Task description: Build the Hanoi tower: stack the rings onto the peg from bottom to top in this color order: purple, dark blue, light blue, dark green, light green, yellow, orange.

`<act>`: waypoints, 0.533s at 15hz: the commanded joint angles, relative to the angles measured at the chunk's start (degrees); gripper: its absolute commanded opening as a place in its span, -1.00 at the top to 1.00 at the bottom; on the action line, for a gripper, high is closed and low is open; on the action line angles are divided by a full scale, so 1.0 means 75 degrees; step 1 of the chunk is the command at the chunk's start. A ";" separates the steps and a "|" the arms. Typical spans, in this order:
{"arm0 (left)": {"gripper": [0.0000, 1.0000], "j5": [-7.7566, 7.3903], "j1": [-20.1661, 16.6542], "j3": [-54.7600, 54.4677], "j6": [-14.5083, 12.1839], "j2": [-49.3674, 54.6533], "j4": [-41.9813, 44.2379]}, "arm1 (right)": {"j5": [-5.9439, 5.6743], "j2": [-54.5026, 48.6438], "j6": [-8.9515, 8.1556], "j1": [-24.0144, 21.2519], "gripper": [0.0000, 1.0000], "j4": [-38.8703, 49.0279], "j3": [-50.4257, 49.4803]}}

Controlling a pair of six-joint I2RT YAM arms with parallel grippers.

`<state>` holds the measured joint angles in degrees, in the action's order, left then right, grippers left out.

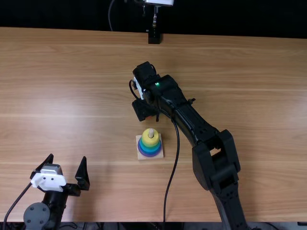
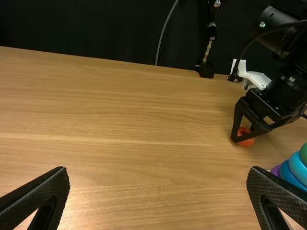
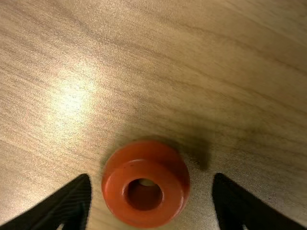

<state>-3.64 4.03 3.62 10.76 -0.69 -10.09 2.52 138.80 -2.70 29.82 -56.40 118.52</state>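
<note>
In the top view my right gripper [image 1: 147, 115] is low over the table beyond the tower, with a bit of the orange ring under it. The right wrist view has the orange ring [image 3: 145, 187] between the spread fingers of my right gripper [image 3: 152, 196], with a gap on each side. The peg [image 1: 151, 133] carries a yellow ring [image 1: 150, 139] on top, with green, light blue and purple edges below it. Near the left front, my left gripper [image 1: 67, 172] stands open and holds nothing; its spread fingers frame bare table in the left wrist view [image 2: 158, 191].
The tower's square wooden base [image 1: 144, 157] sits nearer the front edge than the right gripper. The right arm's forearm and a black cable [image 1: 173, 167] pass just right of the tower. A black stand [image 1: 154, 37] is at the far edge.
</note>
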 commanded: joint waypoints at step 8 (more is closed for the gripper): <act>-1.00 -0.0035 -0.0081 -0.0412 -0.0029 0.0092 -0.0104 | 0.0001 0.0102 0.0036 -0.0004 1.00 -0.0011 0.0170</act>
<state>-3.60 4.01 3.62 10.76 -0.67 -10.13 2.52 138.80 -2.63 29.85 -56.34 118.50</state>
